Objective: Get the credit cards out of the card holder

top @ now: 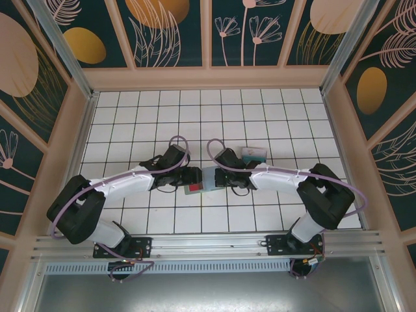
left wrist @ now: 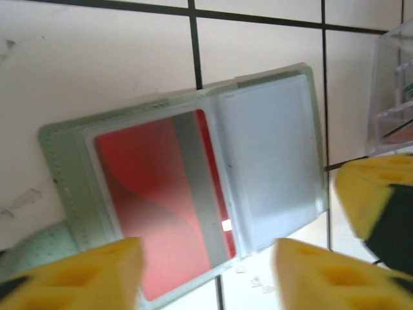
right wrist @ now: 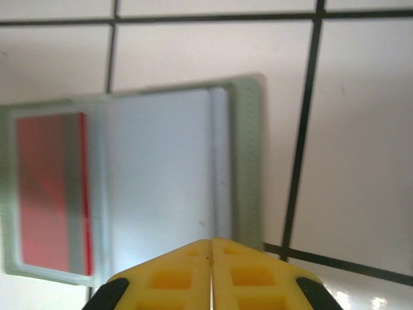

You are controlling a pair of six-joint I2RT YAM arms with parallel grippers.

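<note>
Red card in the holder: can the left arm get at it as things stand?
Probably yes. The left gripper hangs open over the red card, which lies in the opened card holder with nothing else over it. The right gripper, shut, is at the other half.

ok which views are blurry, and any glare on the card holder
left wrist: card holder and red card fairly sharp, left tool a yellow foreground blur; right wrist: holder soft and smeared, no harsh glare; top external: evenly lit, sharp
</note>
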